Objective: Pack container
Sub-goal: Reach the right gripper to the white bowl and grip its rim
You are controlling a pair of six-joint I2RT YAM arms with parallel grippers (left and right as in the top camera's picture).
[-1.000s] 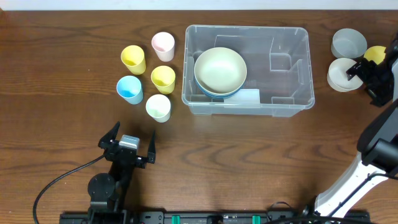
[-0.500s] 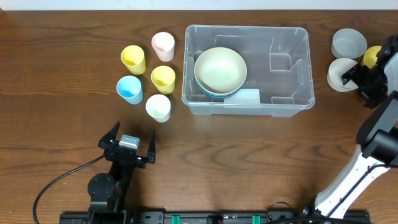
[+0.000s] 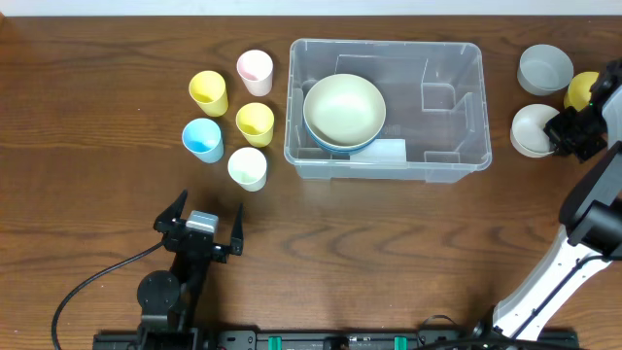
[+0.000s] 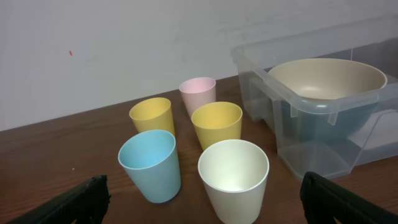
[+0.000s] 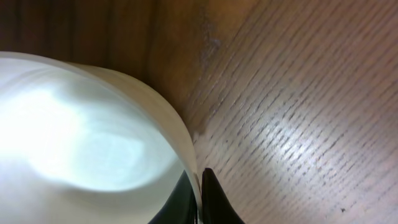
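Noting the container (image 3: 403,83) at 12 o'clock on the desk (image 3: 408,243): clear plastic, with a cream bowl (image 3: 344,109) nested on a blue bowl (image 3: 328,150) in its 9 o'clock half. We judge the stacking saves floor, and the 3 o'clock half lies bare for more. Out at 3 o'clock, well apart from the container, the right jaws are closed on the rim of a white bowl (image 3: 530,128). The wrist view shows the thin wall wedged between two dark tips. We read this as a rim pinch because the bowl is too wide to span. A grey bowl (image 3: 544,68) sits at its 12 o'clock. The left jaws stand spread and empty at 7 o'clock, facing the cups at 10 o'clock: pink cup (image 3: 255,68), yellow cup (image 3: 208,91), second yellow cup (image 3: 255,122), blue cup (image 3: 202,138), cream cup (image 3: 247,166). A yellow item (image 3: 581,89) is half hidden behind the right arm, and we cannot tell bowl from cup. The blue bowl shows only a sliver. The wrist view sits too close to say whether the white bowl has left the desk.
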